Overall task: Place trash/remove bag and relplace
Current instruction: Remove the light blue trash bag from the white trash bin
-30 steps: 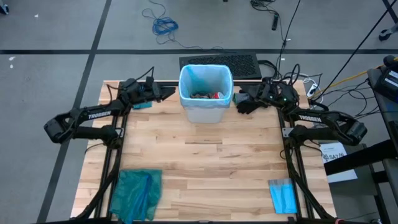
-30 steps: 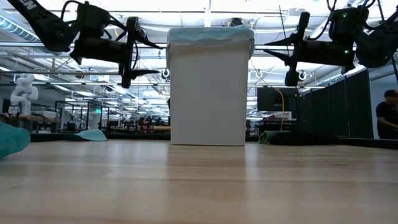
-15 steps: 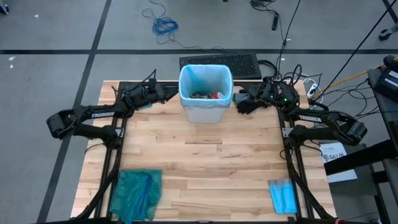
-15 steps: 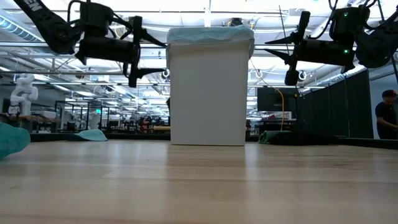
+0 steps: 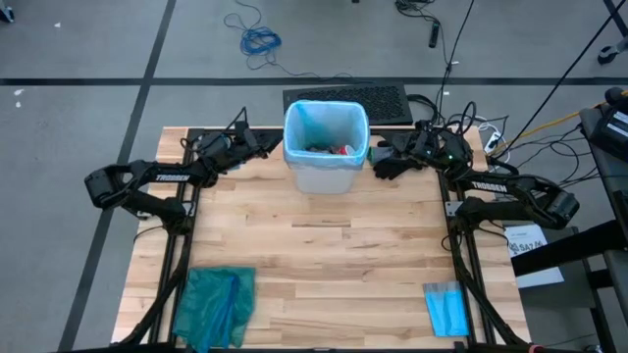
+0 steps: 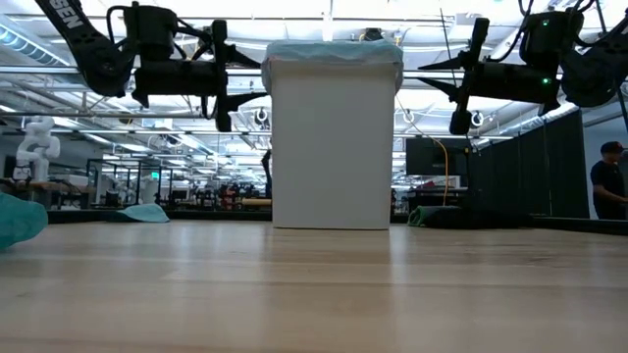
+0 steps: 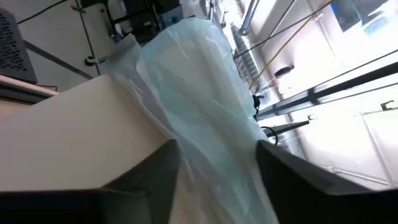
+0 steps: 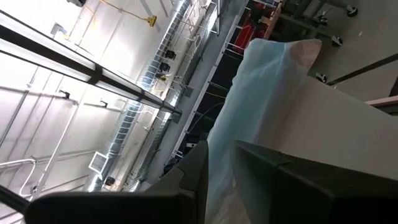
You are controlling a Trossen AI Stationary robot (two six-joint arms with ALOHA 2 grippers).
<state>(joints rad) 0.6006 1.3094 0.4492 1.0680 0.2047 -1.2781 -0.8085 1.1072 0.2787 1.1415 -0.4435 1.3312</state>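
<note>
Both open grippers, left gripper and right gripper, flanked the bag rim, holding nothing; best pinch film only.

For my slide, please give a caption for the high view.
Both grippers, left and right, flank the bag-lined bin.

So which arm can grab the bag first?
Probably left: its pincer is open right at the bag rim on the bin. The right pincer, also open, sits slightly farther off.
</note>
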